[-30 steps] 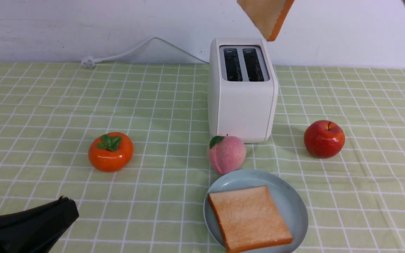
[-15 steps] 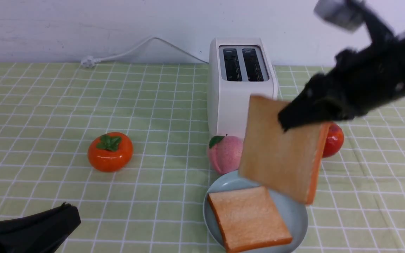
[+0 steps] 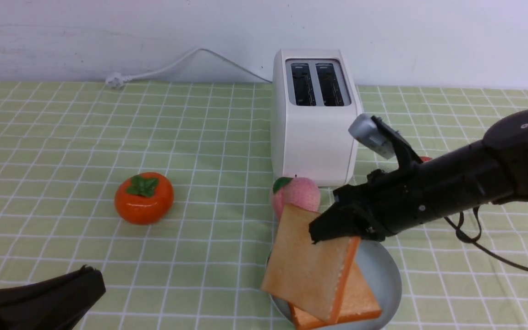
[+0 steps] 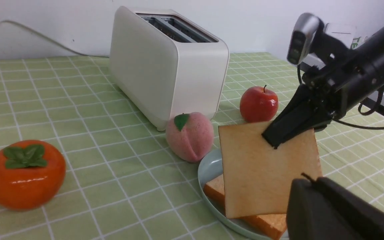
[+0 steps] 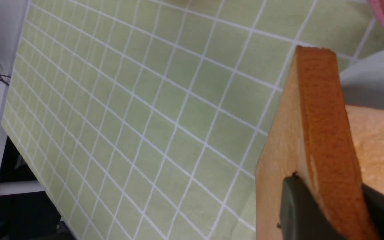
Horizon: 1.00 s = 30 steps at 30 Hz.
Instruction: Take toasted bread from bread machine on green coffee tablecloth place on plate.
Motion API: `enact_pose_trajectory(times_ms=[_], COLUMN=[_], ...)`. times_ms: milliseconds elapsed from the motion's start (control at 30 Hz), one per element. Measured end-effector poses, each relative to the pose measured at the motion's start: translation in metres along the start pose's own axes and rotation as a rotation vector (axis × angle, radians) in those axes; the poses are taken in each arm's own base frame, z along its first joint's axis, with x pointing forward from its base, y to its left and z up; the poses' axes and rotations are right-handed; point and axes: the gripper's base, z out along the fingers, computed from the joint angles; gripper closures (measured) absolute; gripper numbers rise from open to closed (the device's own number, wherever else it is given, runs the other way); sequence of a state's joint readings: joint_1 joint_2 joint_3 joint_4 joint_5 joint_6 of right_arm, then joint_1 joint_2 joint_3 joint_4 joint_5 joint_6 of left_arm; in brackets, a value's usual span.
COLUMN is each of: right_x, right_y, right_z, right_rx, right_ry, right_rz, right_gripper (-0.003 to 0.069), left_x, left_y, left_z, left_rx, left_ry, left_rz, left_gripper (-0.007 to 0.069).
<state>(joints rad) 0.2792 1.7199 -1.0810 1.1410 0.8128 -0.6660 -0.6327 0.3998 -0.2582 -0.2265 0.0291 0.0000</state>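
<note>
Two slices of toast are shown. The flat slice (image 3: pixel 360 305) lies on the plate (image 3: pixel 385 270). The held slice (image 3: pixel 307 270) hangs tilted above it, with one broad face toward the front camera and its orange-brown crust edge toward the right.

Right pincer (image 3: pixel 326 229): clenched on the held slice's upper right corner, with a finger (image 5: pixel 295 210) on each broad face, as the right wrist view shows. The held slice covers the flat slice's left part and reaches past the plate's left rim. Whether the two slices touch cannot be told.

Plate: on the cloth (image 3: pixel 200 137) near the front of the tabletop, in front of the toaster (image 3: pixel 314 137).

Toaster: upright at the rear, two dark slots facing up, white cord (image 3: pixel 177 64) trailing left along the wall.

Peach (image 3: pixel 297 192): between toaster and plate, just beside the plate's far rim.

Apple (image 4: pixel 258 104): right of the toaster, mostly hidden behind the right arm in the front view.

Persimmon (image 3: pixel 144 197): well apart to the left.

Left pincer (image 3: pixel 87 279): closed, holding nothing, high above the tabletop at the front left.
</note>
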Motion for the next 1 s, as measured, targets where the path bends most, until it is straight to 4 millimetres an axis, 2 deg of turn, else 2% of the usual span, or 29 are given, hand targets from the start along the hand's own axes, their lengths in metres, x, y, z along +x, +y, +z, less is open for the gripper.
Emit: enact_pose_trajectory(times_ms=[67, 133, 200, 233, 267, 300, 333, 367, 400, 467, 500, 533, 567, 600, 667, 700, 833, 900, 967, 1000], right_x=[0.000, 0.000, -0.001, -0.002, -0.004, -0.005, -0.010, -0.010, -0.015, -0.022, -0.023, -0.025, -0.024, -0.022, -0.013, -0.004, 0.029, 0.055, 0.077, 0.080], right_y=[-0.003, -0.010, -0.014, -0.017, -0.019, -0.019, -0.021, -0.021, -0.019, -0.012, -0.011, -0.004, -0.002, 0.007, 0.022, 0.031, 0.058, 0.070, 0.076, 0.075], right_z=[0.001, -0.002, -0.004, -0.007, -0.009, -0.011, -0.018, -0.019, -0.029, -0.052, -0.055, -0.072, -0.077, -0.095, -0.118, -0.132, -0.170, -0.189, -0.200, -0.200], right_rx=[0.025, 0.070, 0.095, 0.119, 0.134, 0.139, 0.163, 0.163, 0.176, 0.206, 0.205, 0.226, 0.233, 0.265, 0.305, 0.335, 0.415, 0.449, 0.466, 0.468], right_ry=[0.004, 0.012, 0.015, 0.018, 0.016, 0.014, 0.001, -0.003, -0.022, -0.060, -0.065, -0.089, -0.092, -0.105, -0.104, -0.097, -0.116, -0.140, -0.156, -0.154], right_rz=[0.017, 0.047, 0.043, 0.038, 0.028, 0.022, 0.003, 0.004, -0.009, -0.036, -0.035, -0.052, -0.057, -0.082, -0.119, -0.146, -0.220, -0.251, -0.256, -0.252], right_gripper=[0.0505, 0.0411, 0.0354, 0.0284, 0.0235, 0.0217, 0.0147, 0.0141, 0.0111, 0.0104, 0.0105, 0.0127, 0.0132, 0.0181, 0.0258, 0.0330, 0.0517, 0.0617, 0.0662, 0.0668], left_x=[0.000, 0.000, 0.000, 0.000, 0.000, 0.000, 0.000, 0.000, 0.000, 0.000, 0.000, 0.000, 0.000, 0.000, 0.000, 0.000, 0.000, 0.000, -0.001, -0.002], left_y=[0.000, 0.000, 0.000, 0.000, 0.000, 0.000, 0.000, 0.000, 0.000, 0.000, 0.000, 0.000, 0.000, 0.000, 0.000, 0.000, 0.000, -0.001, -0.002, -0.002], left_z=[0.000, 0.000, 0.000, 0.000, 0.000, 0.000, 0.000, 0.000, 0.000, 0.000, 0.000, 0.000, 0.000, 0.000, 0.000, 0.000, -0.002, -0.005, -0.009, -0.010], left_rx=[0.000, 0.000, 0.000, 0.000, 0.000, 0.000, 0.000, 0.000, 0.000, 0.000, 0.000, 0.000, 0.000, 0.000, 0.000, 0.000, 0.003, 0.009, 0.015, 0.017], left_ry=[0.000, 0.000, 0.000, 0.000, 0.000, 0.001, 0.001, 0.001, 0.001, 0.000, 0.000, 0.000, 0.000, 0.000, 0.000, 0.001, 0.001, 0.000, -0.004, -0.010], left_rz=[0.000, 0.000, 0.000, 0.000, 0.000, 0.000, 0.000, 0.000, 0.000, 0.000, 0.000, 0.000, 0.000, 0.000, 0.000, 0.000, -0.020, -0.025, -0.028, -0.028], left_gripper=[0.0629, 0.0629, 0.0627, 0.0627, 0.0627, 0.0627, 0.0627, 0.0627, 0.0627, 0.0627, 0.0627, 0.0626, 0.0625, 0.0624, 0.0624, 0.0624, 0.0623, 0.0623, 0.0623, 0.0623])
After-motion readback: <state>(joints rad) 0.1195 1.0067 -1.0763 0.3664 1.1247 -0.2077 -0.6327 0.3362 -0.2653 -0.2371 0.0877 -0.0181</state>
